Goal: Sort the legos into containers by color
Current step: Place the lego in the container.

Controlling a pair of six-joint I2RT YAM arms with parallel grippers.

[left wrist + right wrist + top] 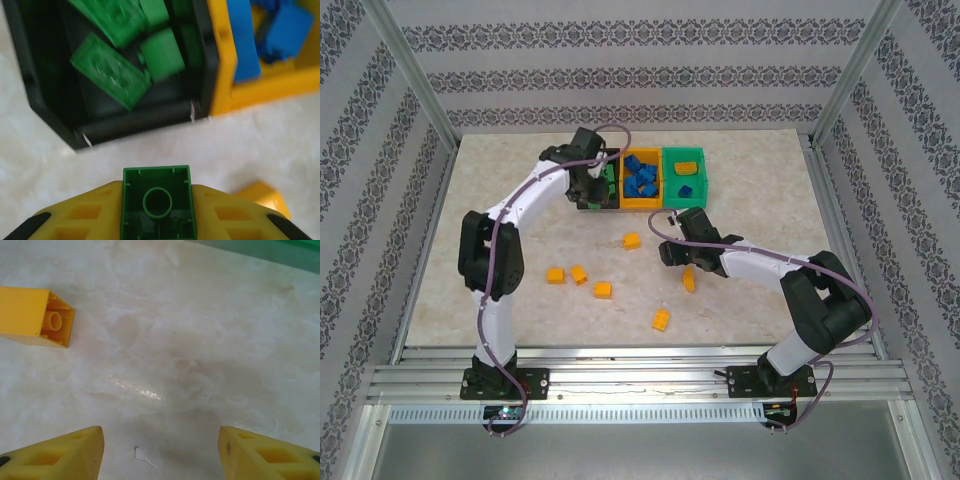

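Containers (642,203), as I see: black bin (45,107) holds green legos (110,70), yellow-orange bin (220,75) blue, green bin (684,152) yellow-orange. Left hand (157,187) grips green lego (157,212); right hand (161,440) open.

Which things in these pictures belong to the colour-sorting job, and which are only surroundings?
Job: gripped green brick; black bin; yellow-orange bin; green bin; loose yellow-orange bricks; blue bricks.
Surroundings: marble-look tabletop; patterned walls; metal frame posts.
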